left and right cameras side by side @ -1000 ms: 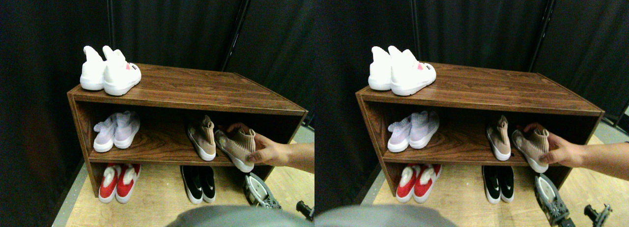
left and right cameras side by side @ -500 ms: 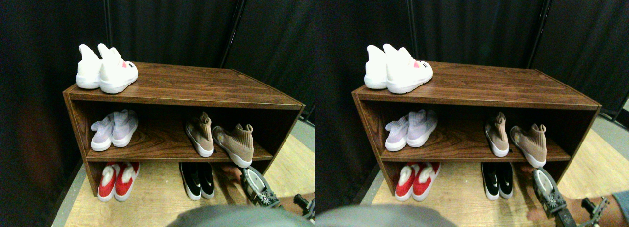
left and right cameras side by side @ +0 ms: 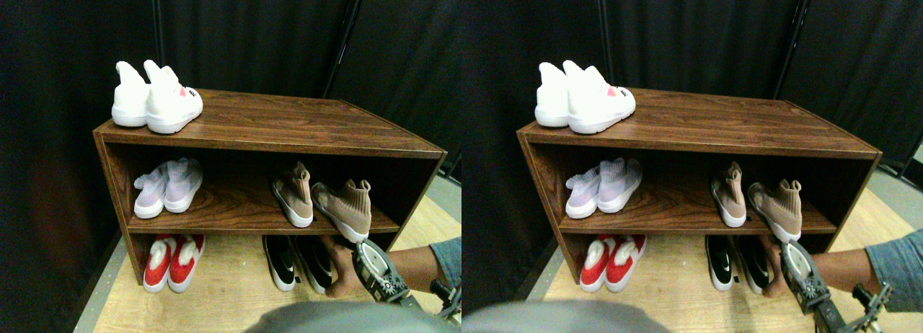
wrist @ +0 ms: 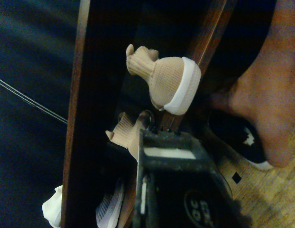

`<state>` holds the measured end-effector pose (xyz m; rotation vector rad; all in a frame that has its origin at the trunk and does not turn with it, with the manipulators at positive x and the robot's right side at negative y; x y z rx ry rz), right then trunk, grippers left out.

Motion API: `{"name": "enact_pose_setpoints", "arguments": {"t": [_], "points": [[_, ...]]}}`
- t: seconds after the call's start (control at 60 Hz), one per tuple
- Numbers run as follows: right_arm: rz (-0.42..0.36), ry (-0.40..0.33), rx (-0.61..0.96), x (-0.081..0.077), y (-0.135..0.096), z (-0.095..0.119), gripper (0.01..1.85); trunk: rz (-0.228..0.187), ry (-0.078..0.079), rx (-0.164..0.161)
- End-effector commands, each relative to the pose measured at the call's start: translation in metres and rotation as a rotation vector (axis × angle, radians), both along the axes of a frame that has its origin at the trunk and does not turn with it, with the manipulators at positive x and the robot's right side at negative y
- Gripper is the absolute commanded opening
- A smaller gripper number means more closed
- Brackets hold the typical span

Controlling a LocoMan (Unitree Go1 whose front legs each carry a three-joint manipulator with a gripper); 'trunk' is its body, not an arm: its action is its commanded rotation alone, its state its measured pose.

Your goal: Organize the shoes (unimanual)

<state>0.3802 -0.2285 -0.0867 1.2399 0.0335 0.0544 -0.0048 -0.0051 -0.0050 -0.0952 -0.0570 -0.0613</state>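
Note:
Two tan knit shoes stand on the right of the middle shelf. One tan shoe (left and right cameras side by side: 293, 196) sits straight; the other tan shoe (left and right cameras side by side: 346, 209) lies askew, its white sole past the shelf's front edge. The wrist view shows the askew tan shoe (wrist: 169, 83) close ahead. On the floor below, the black slip-ons (left and right cameras side by side: 297, 261) sit with a person's hand (left and right cameras side by side: 337, 272) on the right one. My right gripper (left and right cameras side by side: 373, 267) hangs low at the lower right, just in front of the hand and below the askew tan shoe, with nothing seen in it.
The brown wooden shelf (left and right cameras side by side: 274, 124) carries a white pair (left and right cameras side by side: 155, 99) on its top left. A lavender pair (left and right cameras side by side: 164, 190) sits at the middle shelf's left and a red pair (left and right cameras side by side: 173, 261) stands on the floor below. The person's forearm (left and right cameras side by side: 414, 264) crosses the wooden floor (left and right cameras side by side: 231, 297) at lower right.
The hand let go of the askew tan shoe, drew back, then reached in low onto the right black slip-on, which now sits turned. My gripper stays about where it was.

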Motion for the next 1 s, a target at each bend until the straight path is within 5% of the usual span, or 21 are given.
{"name": "enact_pose_setpoints", "arguments": {"t": [0.017, 0.55, 0.583, 0.6, 0.617, 0.633, 0.65, 0.683, 0.717, 0.733, 0.867, 1.0], "points": [[0.005, -0.036, -0.015, 0.0, 0.0018, 0.0079, 0.06, 0.0, 0.026, -0.023], [-0.001, -0.042, 0.032, -0.0038, 0.0003, 0.0107, 0.06, -0.008, 0.024, -0.015], [-0.005, -0.033, 0.057, -0.0053, 0.0002, 0.0112, 0.22, -0.009, 0.024, -0.014], [-0.001, -0.029, 0.054, -0.0057, 0.0, 0.0112, 0.45, -0.009, 0.024, -0.014], [-0.001, -0.029, 0.054, -0.0057, 0.0, 0.0112, 0.45, -0.01, 0.024, -0.014], [0.018, -0.032, 0.035, -0.006, -0.0006, 0.011, 0.7, -0.01, 0.024, -0.014], [0.018, -0.032, 0.035, -0.006, -0.0006, 0.011, 0.7, -0.011, 0.026, -0.014], [0.034, -0.04, -0.007, -0.006, -0.0006, 0.0109, 1.07, -0.011, 0.026, -0.014], [0.03, -0.04, -0.014, -0.0062, -0.0006, 0.0109, 1.14, -0.012, 0.027, -0.012], [0.016, -0.038, -0.02, -0.0067, -0.0002, 0.0111, 1.37, -0.011, 0.027, -0.012], [0.018, -0.041, -0.099, -0.0054, -0.0017, 0.0109, 1.76, -0.014, 0.028, -0.01], [0.012, -0.043, -0.062, -0.0012, -0.005, 0.0086, 1.82, -0.015, 0.028, -0.006]]}}
